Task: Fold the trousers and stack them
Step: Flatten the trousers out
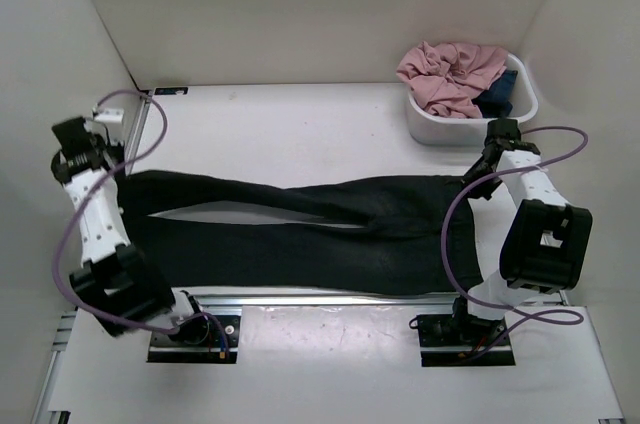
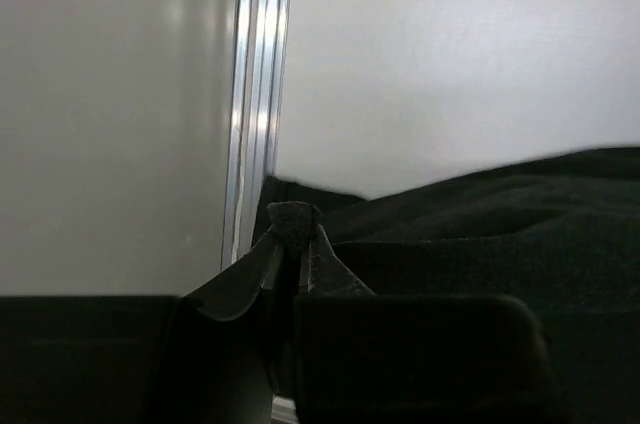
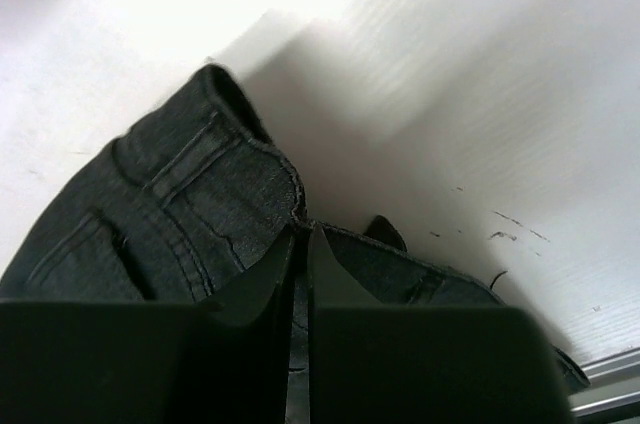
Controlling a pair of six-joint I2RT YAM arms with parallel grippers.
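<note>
Black trousers (image 1: 330, 234) lie stretched sideways across the white surface (image 1: 300, 124), just beyond the two arm bases. The waist is under the right pincer (image 1: 478, 182) and the leg ends are under the left pincer (image 1: 115, 166). From above the cloth is flat, matte and featureless. The two legs part into a thin wedge of bare surface that widens toward the left pincer.

The left pincer (image 2: 297, 219) is closed to a point, its tapered dark fingers meeting on a small tuft of the black hem. To its right the trousers (image 2: 500, 214) rise in soft, low folds with no visible seam. Just left of the tips stands a ribbed aluminium rail (image 2: 255, 94), bright and shiny, with the plain pale wall behind it.

The right pincer (image 3: 302, 229) is also closed, gripping the edge of the waistband where the rim curls over. Only this wrist view shows the make of the trousers (image 3: 170, 204): a fine-grained dark weave, double rows of stitching, a curved pocket outline to the left of the tips and a thick rolled rim. Beyond the tips, the surface (image 3: 450, 94) is smooth white with a few small dark scuffs.

Only the overhead view takes in the far corner beyond the right pincer. A rounded white tub (image 1: 430, 124) sits there, holding a crumpled pink garment (image 1: 450, 74) and a small dark blue garment (image 1: 500, 94) tucked at its right side.
</note>
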